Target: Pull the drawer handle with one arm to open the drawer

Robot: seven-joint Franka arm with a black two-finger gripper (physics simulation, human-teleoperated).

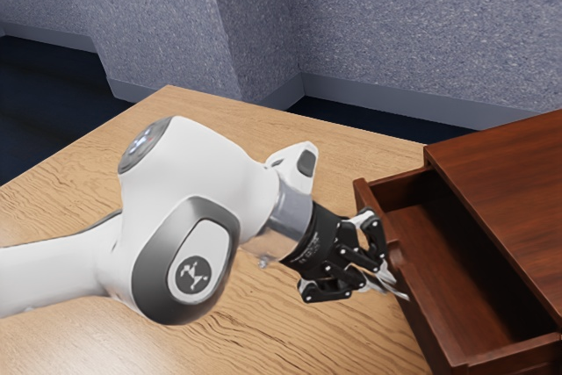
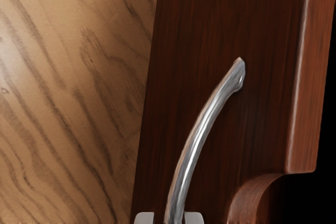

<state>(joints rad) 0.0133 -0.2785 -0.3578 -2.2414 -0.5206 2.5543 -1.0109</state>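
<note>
At the exterior view's right, the drawer (image 1: pixel 397 183) stands pulled well out of the cabinet (image 1: pixel 514 173) over the worktop (image 1: pixel 219 120). The tool (image 1: pixel 379 271) sits at the drawer front, its fingers clamped on the silver handle (image 2: pixel 202 129), which passes between the two pads (image 2: pixel 144 217) and curves away from the wood.

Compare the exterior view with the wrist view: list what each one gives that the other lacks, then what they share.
Exterior view: the white robot arm, its black gripper at the drawer front, the pulled-out dark wooden drawer with its hollow inside, the cabinet top and grey walls. Wrist view: the curved silver handle close up, its arc standing off the front panel. Shared: the handle, the drawer front and the light wooden table.
</note>
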